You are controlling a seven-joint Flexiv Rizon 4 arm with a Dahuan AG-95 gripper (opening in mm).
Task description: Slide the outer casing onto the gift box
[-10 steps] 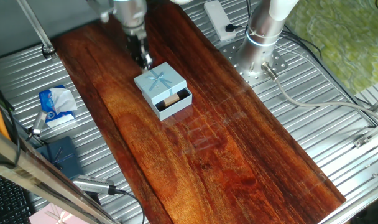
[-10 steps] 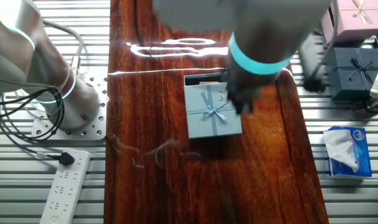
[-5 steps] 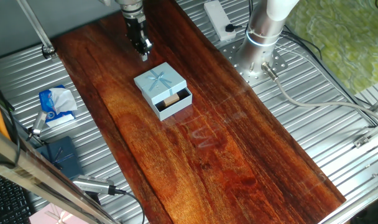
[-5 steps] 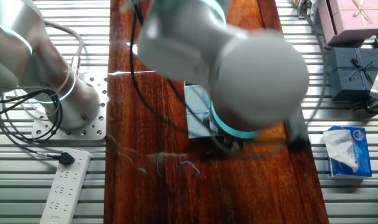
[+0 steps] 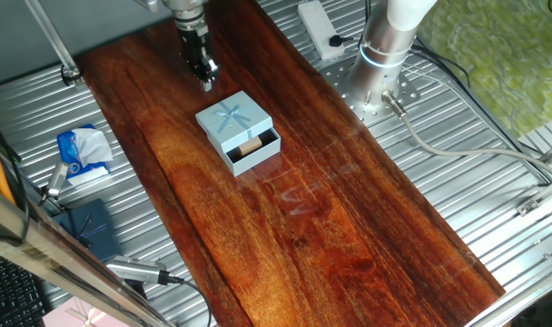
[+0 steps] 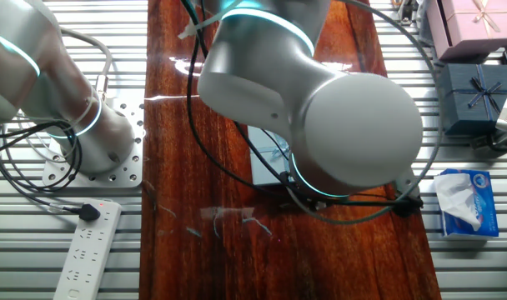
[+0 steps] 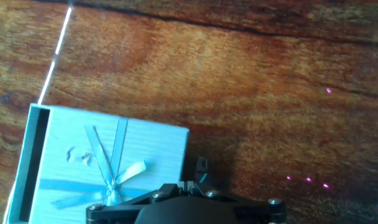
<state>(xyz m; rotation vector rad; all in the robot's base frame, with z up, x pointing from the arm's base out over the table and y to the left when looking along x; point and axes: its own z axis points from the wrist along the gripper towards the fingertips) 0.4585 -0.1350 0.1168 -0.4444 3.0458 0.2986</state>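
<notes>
On the gift box [image 5: 349, 227], unlabelled outer casing [image 5: 232, 120].

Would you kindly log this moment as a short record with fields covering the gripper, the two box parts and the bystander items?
gripper: above the wooden board, behind the sleeve, holding nothing; jaws' state unclear
outer casing: light blue, bow on top, resting askew on the tray
gift box: tray partly under the casing, dark-lined end with tan piece sticking out
task state: casing not fully slid on
bystanders: navy box, pink box, tissue pack, power strip
</notes>
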